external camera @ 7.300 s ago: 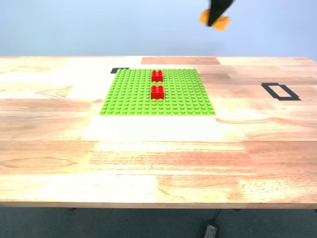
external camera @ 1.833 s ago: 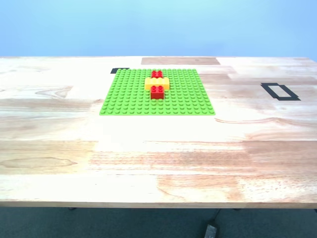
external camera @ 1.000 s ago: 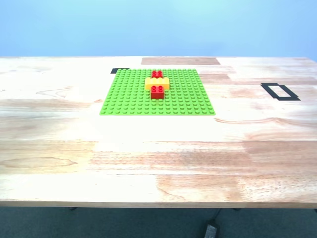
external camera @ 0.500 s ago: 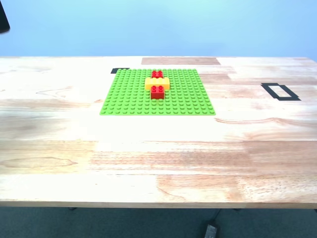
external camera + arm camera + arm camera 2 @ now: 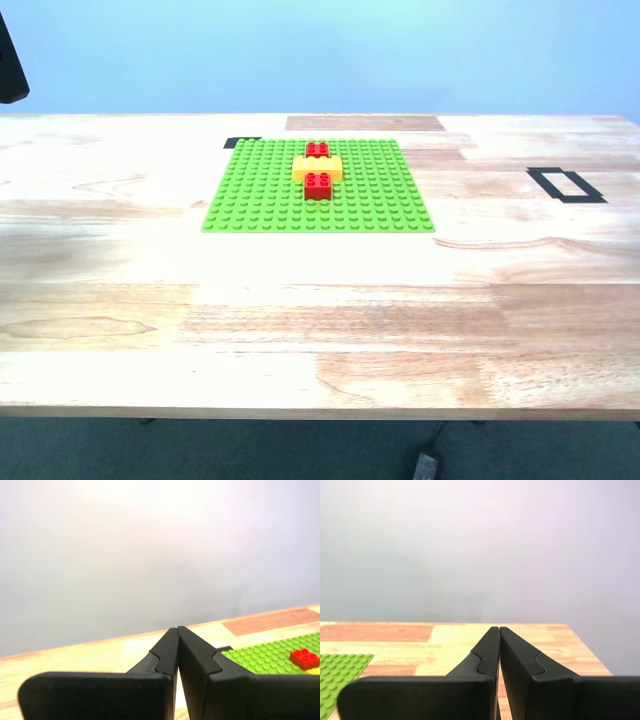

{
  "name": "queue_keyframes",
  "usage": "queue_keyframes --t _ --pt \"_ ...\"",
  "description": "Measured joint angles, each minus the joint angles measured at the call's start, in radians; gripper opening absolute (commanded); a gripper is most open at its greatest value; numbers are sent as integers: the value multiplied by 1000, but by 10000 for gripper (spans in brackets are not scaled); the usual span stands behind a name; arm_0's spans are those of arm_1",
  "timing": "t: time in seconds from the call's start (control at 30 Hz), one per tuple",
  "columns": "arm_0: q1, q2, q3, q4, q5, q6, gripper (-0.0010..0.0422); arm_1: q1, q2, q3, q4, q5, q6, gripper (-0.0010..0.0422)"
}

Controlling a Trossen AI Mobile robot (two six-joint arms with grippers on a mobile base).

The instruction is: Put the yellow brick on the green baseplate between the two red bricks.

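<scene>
Baseplate (image 5: pixel 318 190) lying on the table (image 5: pixel 320 320), brick (image 5: pixel 317 168) sitting on it between two smaller bricks (image 5: pixel 317 186), tape outline (image 5: pixel 566 184) lying toward the exterior view's right.

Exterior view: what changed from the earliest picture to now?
The yellow brick, earlier held in the air by an end effector, now sits released on the green baseplate between the two red bricks. A dark arm part has appeared at the exterior view's left edge. Baseplate and red bricks unmoved.
</scene>
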Motion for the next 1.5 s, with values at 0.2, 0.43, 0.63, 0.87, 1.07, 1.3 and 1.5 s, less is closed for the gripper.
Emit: queue_keyframes --t 0.2,0.43,0.63,0.87,1.07,1.3,1.5 --pt "0 -17 0 -35 -80 -12 0 0 0 0 -2 -1 0 -1" --pt "0 -26 0 -64 -79 -8 0 0 0 0 -2 -2 -8 -1" --pt "0 -24 -1 -66 -78 -8 0 1 1 0 -3 -2 -8 -1" --pt "0 -21 -1 -64 -77 -9 0 1 3 0 -3 -5 -26 -1" --pt "0 -21 -1 -63 -76 -9 0 0 3 0 -3 -5 -27 0" --pt "0 -21 -1 -64 -76 -7 0 0 3 0 -3 -5 -27 0" --pt "0 -21 -1 -63 -76 -7 0 0 3 0 -4 -4 -27 0"
